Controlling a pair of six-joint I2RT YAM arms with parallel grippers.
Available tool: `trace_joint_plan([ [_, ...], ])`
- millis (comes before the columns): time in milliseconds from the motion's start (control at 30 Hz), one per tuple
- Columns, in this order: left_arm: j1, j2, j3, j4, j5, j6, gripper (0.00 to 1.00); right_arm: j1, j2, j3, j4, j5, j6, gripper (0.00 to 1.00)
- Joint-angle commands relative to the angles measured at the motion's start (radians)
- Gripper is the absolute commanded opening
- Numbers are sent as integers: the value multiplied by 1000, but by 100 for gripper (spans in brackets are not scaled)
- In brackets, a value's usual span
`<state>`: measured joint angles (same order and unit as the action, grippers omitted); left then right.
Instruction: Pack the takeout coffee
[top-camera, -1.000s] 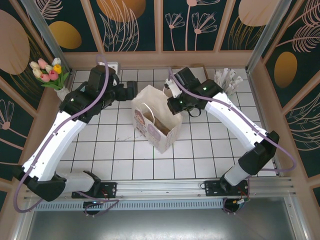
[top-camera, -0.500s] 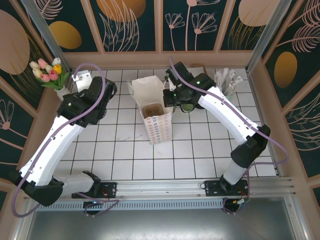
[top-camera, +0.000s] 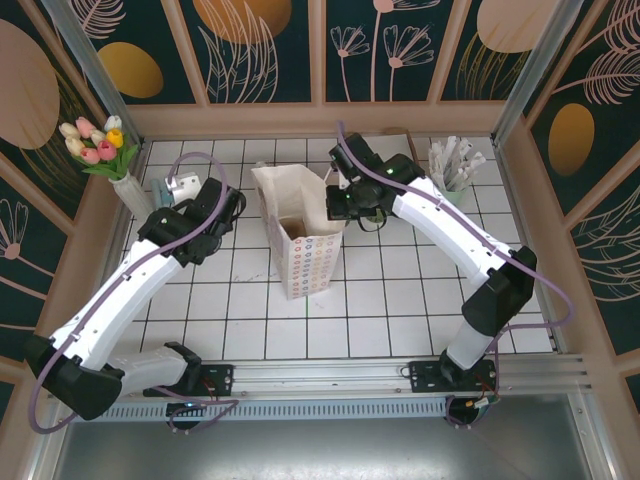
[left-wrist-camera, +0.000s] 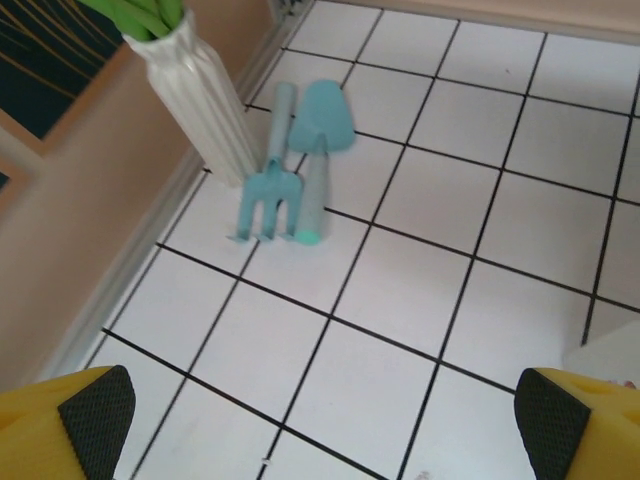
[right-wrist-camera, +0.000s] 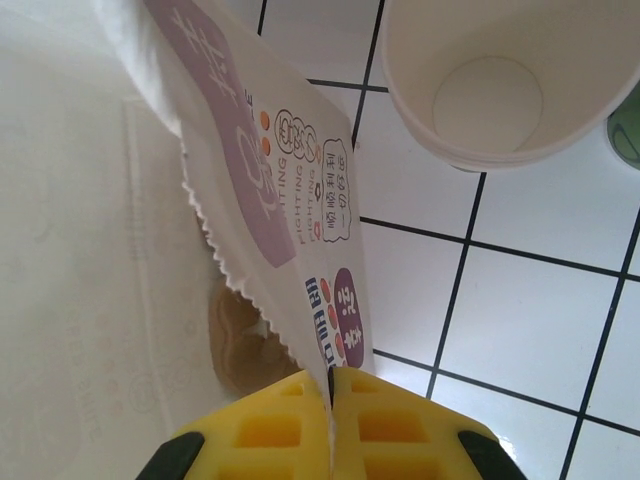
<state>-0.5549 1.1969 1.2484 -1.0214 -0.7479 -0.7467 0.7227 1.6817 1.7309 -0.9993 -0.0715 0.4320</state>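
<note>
A: We'd call the takeout coffee light, thin-walled and easy to crush. Take it gently across the wall, below the rim. Looks?
B: Round, cream inside, no lid on it, and we can't tell the outer colour. It stands just beside the paper bag, toward the worktop's far edge.
A: Grippers?
B: Right gripper is pinched on the bag's edge. Left gripper is spread wide and holds nothing, near the vase in the far-left corner.

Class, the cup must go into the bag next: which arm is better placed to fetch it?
Probably the left: the left pincer is open and free; the right pincer is shut on the bag rim.
</note>
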Motion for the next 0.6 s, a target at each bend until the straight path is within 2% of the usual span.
trace_joint_plan([
  [0, 4, -12, -39, 90, 68, -53, 99, 4, -8, 10, 16, 21, 27, 0],
  [233, 4, -45, -148, 295, 234, -121, 99, 4, 6, -11, 74, 10, 20, 0],
  [367, 4, -64, -186, 314, 214, -168, 99, 6, 32, 17, 82, 4, -15, 0],
  [567, 6, -90, -216, 315, 212, -184, 99, 11, 99, 145, -21, 51, -90, 0],
])
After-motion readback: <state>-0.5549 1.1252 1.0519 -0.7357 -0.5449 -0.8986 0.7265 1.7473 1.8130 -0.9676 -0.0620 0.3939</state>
